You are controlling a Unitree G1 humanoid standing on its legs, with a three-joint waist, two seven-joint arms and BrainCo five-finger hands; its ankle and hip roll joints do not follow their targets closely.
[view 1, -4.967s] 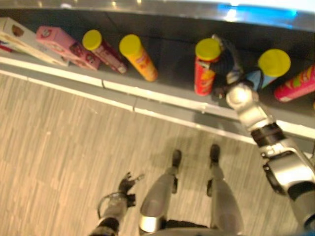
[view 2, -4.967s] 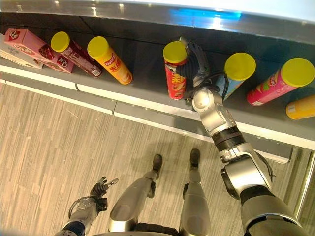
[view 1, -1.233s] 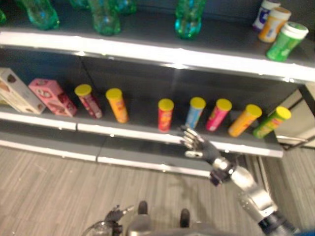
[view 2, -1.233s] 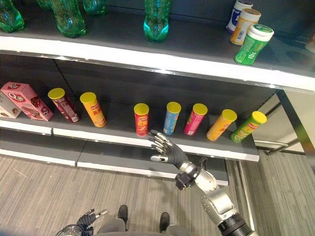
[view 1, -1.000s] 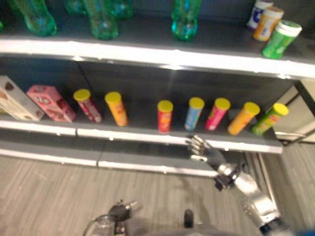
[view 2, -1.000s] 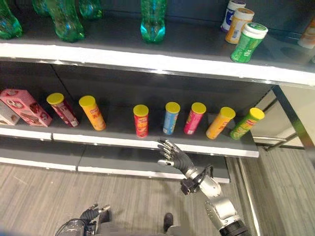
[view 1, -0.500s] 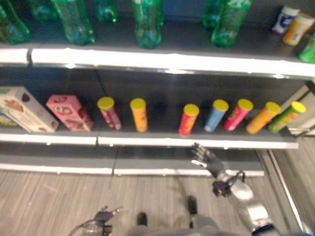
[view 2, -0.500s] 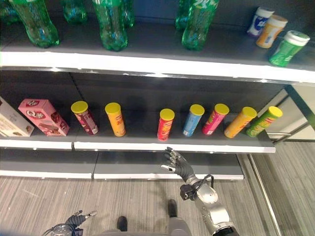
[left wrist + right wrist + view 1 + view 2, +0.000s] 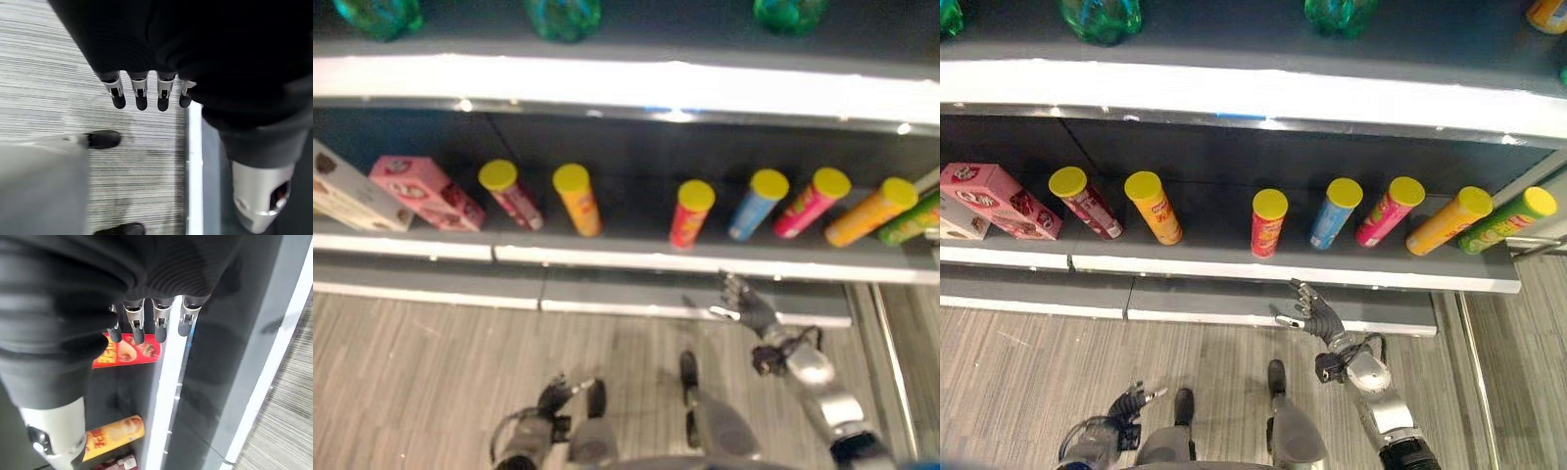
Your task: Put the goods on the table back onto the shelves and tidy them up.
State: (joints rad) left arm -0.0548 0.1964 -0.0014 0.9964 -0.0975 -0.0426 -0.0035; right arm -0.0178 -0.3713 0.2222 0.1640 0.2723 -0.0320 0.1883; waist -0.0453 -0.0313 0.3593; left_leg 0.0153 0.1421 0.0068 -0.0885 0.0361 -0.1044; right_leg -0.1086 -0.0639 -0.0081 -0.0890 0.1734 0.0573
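Observation:
Several yellow-lidded snack cans stand in a row on the dark shelf (image 9: 1214, 257). Among them are a red can (image 9: 1268, 223), a blue can (image 9: 1336, 212), a pink can (image 9: 1389, 211) and an orange can (image 9: 1153, 208). A pink box (image 9: 1001, 201) lies at the row's left end. My right hand (image 9: 1315, 313) is open and empty, held in front of the shelf's white edge, just below the red can. In the right wrist view its fingers (image 9: 158, 328) are straight, with the red can (image 9: 128, 351) past them. My left hand (image 9: 1128, 403) hangs open and empty low over the floor.
An upper shelf (image 9: 1234, 90) with a bright white front strip carries green bottles (image 9: 1102, 15). A grey base ledge (image 9: 1205, 299) runs under the can shelf. Wood-grain floor (image 9: 1028, 372) lies in front. There is a gap between the orange and red cans.
Five seconds ago my right hand was at the red can on the shelf; it has since drawn back, empty. The camera has moved and tilted down since half a second ago.

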